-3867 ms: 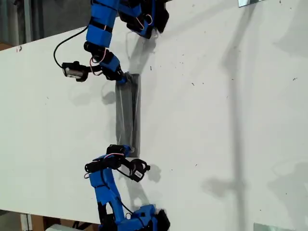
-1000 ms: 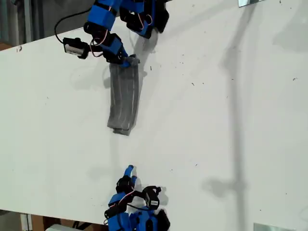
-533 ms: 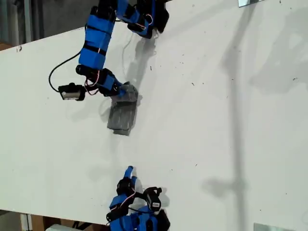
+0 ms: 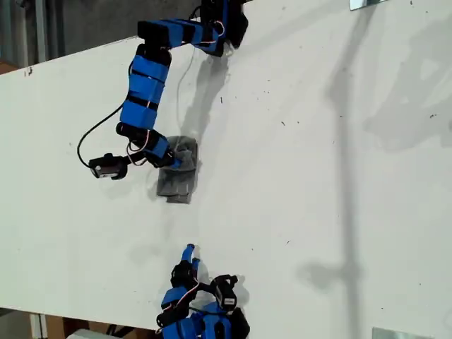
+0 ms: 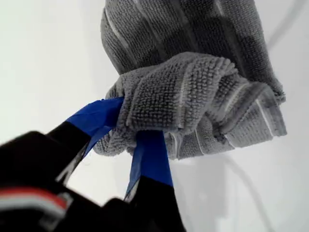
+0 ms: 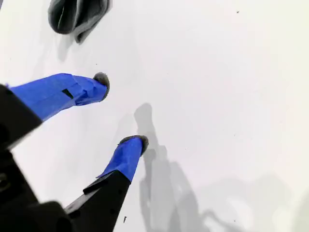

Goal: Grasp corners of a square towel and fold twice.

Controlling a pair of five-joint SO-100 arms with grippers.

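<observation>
My first hand (image 5: 128, 133) pinches a bunched end of the grey striped towel (image 4: 178, 173), which lies folded small on the white bench (image 4: 318, 176), left of centre in the exterior view. My second hand (image 6: 123, 111) hovers with jaws wide and empty, near that view's lower edge

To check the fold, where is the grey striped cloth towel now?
The grey striped cloth towel lies bunched on the white table, left of centre in the exterior view, one end clamped in my first end effector.
</observation>
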